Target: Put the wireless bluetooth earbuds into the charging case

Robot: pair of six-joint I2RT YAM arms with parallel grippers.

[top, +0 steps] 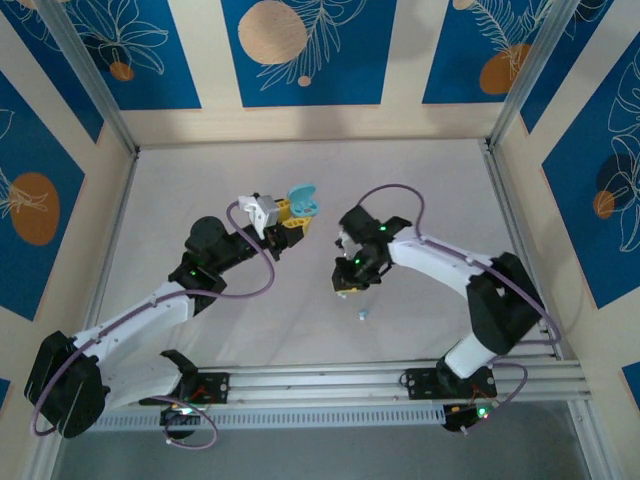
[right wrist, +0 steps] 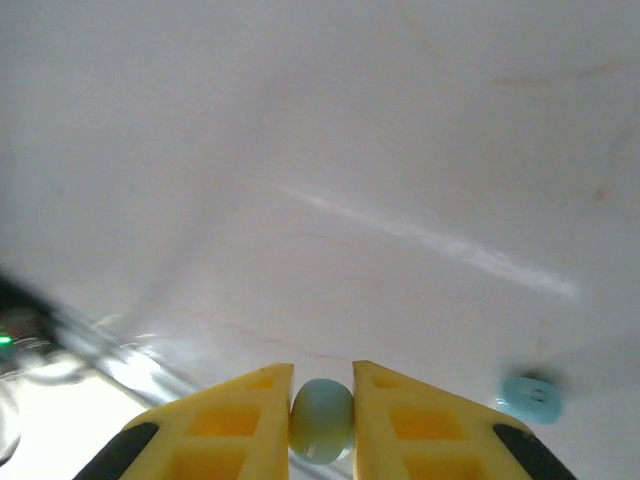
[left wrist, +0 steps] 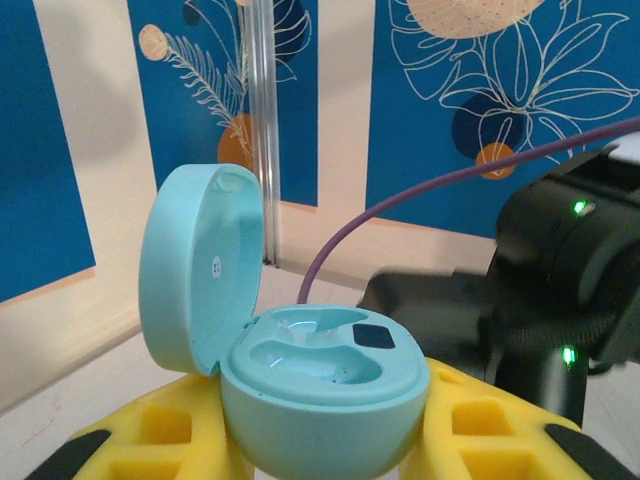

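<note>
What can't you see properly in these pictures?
- Right wrist view: the held earbud is pinched between the right jaws. The jaws hide its sides.
- Right wrist view: the loose earbud on the table is blurred.
- Left wrist view: the bottom edge and the left jaws hide the charging case underside.
- Left wrist view: the right arm behind is blurred.

The charging case (left wrist: 320,400) is smooth teal plastic, satin on the shell and glossier in the moulded tray. The right pincer (right wrist: 322,395) is matt yellow plastic. The earbud (right wrist: 321,420) is smooth, lightly glossy plastic. The bench (right wrist: 300,150) is white and smooth with a faint sheen.
</note>
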